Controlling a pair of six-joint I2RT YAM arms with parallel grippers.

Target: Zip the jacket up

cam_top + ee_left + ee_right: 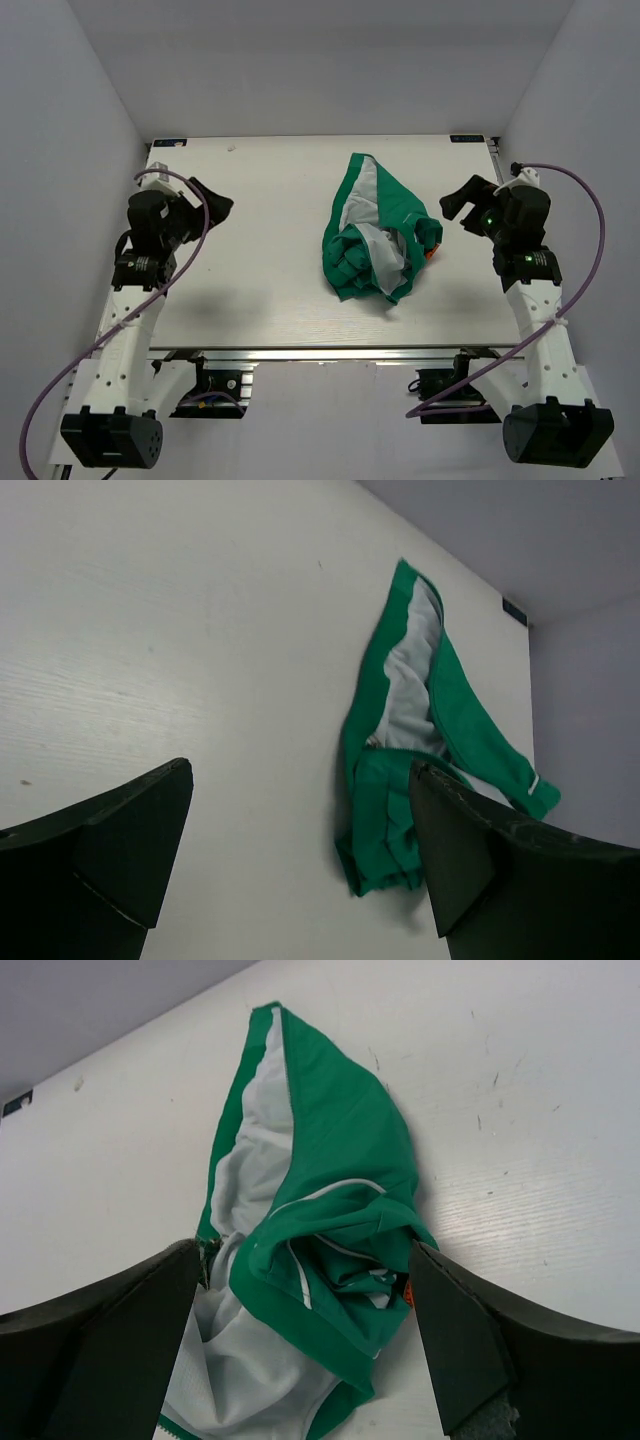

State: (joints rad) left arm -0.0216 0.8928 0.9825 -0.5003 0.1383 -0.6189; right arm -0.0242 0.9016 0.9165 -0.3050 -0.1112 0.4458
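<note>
Both pincers, left and right, hang released and empty, jaws spread, flanking the jacket. It lies crumpled mid-desk, lining showing, nearer the right arm. Probably neither grips yet because the zipper edges are buried in folds and must be found first.

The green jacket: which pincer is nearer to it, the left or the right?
Right. The right pincer hangs open just beside the jacket, on its right side, not touching it. The left pincer, also open, is well away on its left.
</note>
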